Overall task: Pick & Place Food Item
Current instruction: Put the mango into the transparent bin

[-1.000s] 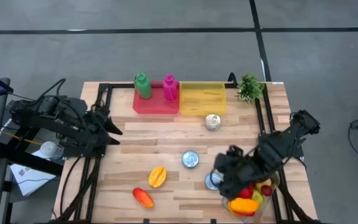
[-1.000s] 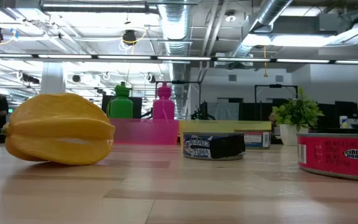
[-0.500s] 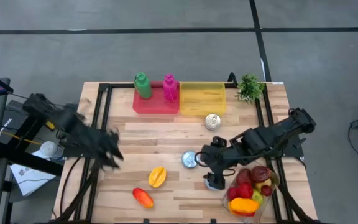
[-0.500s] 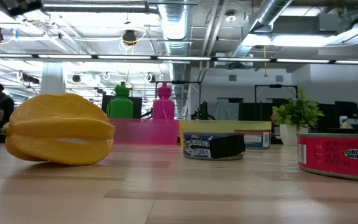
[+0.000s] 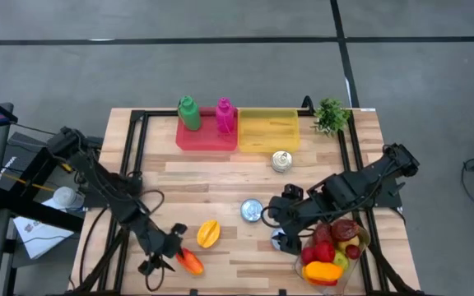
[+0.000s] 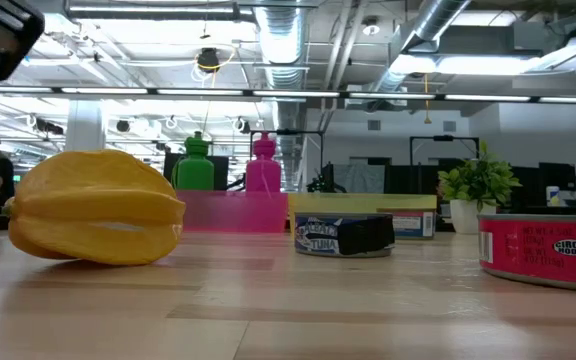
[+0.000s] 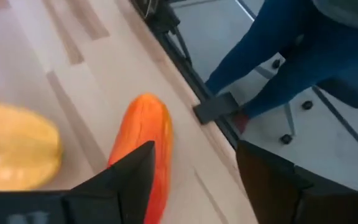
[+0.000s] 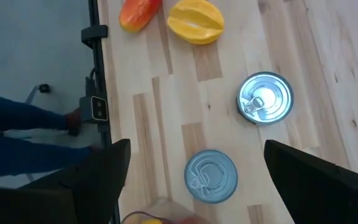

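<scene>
An orange-red fruit (image 5: 190,261) lies on its side on the wooden table near the front left, with a yellow starfruit (image 5: 208,233) just behind it. My left gripper (image 5: 164,252) hangs open, slanting down right beside the orange-red fruit (image 7: 140,144). One finger (image 7: 120,180) shows in front of the fruit; whether it touches, I cannot tell. My right gripper (image 5: 282,218) stands open above the table, over two tin cans (image 8: 265,98) (image 8: 211,176), with nothing between its fingers.
A basket of mixed fruit (image 5: 333,255) stands at the front right. A third can (image 5: 281,161), a pink tray with a green and a pink bottle (image 5: 206,131), a yellow tray (image 5: 268,129) and a small plant (image 5: 331,115) stand at the back. A person's leg (image 7: 291,62) is beyond the near edge.
My left gripper has swung from the table's left edge toward the near edge and down, tipping its fingers downward, and now hangs at the orange-red fruit. My right gripper has shifted a little from the fruit basket toward the cans. No object has moved.
</scene>
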